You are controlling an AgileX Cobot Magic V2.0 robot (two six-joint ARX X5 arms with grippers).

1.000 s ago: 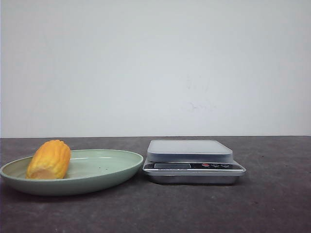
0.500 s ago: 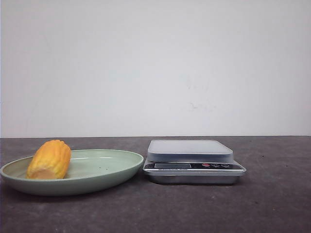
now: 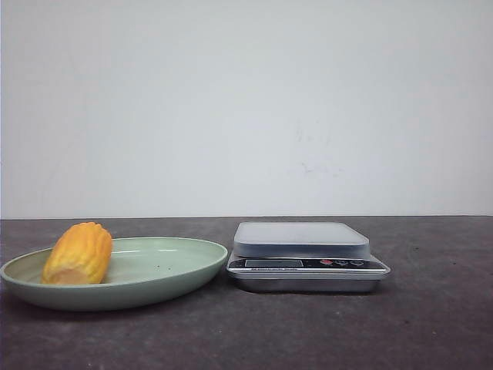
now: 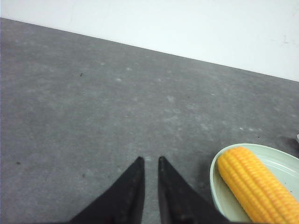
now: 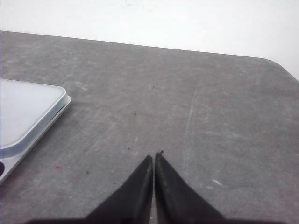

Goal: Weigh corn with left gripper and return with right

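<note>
The corn [image 3: 77,253], a stubby yellow-orange cob, lies on the left part of the green plate [image 3: 162,287]. The silver kitchen scale [image 3: 306,266] stands just right of the plate, its platform bare. Neither gripper shows in the front view. In the left wrist view my left gripper [image 4: 150,159] hovers over bare table beside the plate's rim [image 4: 215,184], its fingers a narrow gap apart and empty; the corn [image 4: 254,186] lies off to its side. My right gripper [image 5: 153,157] is shut and empty over bare table, with the scale's platform [image 5: 23,116] off to one side.
The grey table [image 3: 431,324] runs back to a white wall [image 3: 246,108]. The table's rounded corner [image 5: 280,65] shows in the right wrist view.
</note>
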